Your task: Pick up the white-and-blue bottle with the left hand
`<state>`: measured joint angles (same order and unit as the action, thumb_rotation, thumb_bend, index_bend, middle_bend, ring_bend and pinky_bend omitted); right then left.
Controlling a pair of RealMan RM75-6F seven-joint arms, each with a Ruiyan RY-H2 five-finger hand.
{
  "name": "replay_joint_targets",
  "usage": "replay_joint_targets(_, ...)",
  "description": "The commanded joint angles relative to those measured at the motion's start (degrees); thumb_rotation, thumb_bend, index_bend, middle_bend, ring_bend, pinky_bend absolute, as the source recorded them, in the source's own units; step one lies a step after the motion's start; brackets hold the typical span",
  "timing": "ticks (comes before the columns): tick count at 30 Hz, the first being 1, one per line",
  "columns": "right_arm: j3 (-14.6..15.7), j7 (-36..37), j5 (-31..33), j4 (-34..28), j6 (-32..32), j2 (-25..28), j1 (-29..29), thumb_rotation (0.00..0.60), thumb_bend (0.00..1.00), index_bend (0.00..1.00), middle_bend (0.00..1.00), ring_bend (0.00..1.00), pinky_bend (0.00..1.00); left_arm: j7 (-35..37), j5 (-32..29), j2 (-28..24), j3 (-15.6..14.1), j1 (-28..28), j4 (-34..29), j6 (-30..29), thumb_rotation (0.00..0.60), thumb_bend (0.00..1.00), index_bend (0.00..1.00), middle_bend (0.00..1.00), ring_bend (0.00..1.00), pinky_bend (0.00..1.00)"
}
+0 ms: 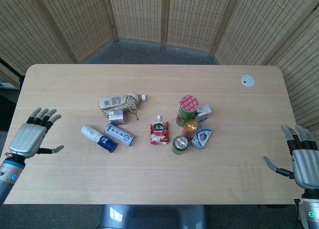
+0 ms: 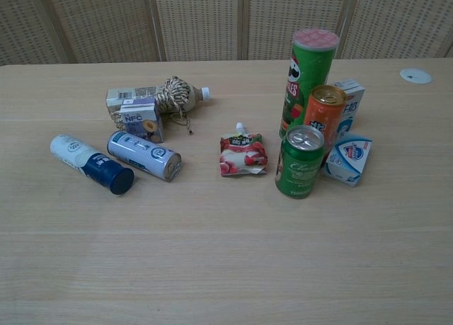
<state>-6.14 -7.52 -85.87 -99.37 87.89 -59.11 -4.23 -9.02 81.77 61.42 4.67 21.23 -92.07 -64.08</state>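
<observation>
The white-and-blue bottle (image 1: 98, 137) lies on its side on the table, white base to the left and dark blue cap to the right; the chest view shows the same bottle (image 2: 91, 163). My left hand (image 1: 31, 138) hovers open over the table's left edge, well left of the bottle, fingers spread and holding nothing. My right hand (image 1: 300, 159) is open at the table's right edge, far from the bottle. Neither hand appears in the chest view.
A blue-and-white can (image 1: 119, 134) lies right beside the bottle. Behind them sit a small carton (image 1: 116, 117) and a twine-wrapped bottle (image 1: 122, 102). A red pouch (image 1: 159, 132), a green tube (image 1: 186, 109), several cans and cartons cluster right of centre. A white disc (image 1: 247, 80) lies far right.
</observation>
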Motion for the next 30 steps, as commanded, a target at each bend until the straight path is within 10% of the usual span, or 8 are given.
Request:
replay_joint_targets(1, -0.02, -0.18, 0.12, -0.37, 0.43, 0.36, 0.3, 0.205, 0.27, 0.0, 0.14, 0.0, 0.0, -2.29, -1.17, 3.96, -0.38, 2.72, 3.03, 3.58, 0.364, 0.2, 0.28, 0.08, 0.0, 0.0)
replay_joint_targets(30, -0.23, -0.82, 1.75, -1.45, 1.68, 1.84, 1.78, 0.207, 0.27, 0.0, 0.14, 0.0, 0.0, -3.23, -5.69, 22.67, -0.23, 13.28, 22.19, 15.53, 0.35, 0.2, 0.25, 0.12, 0.0, 0.0)
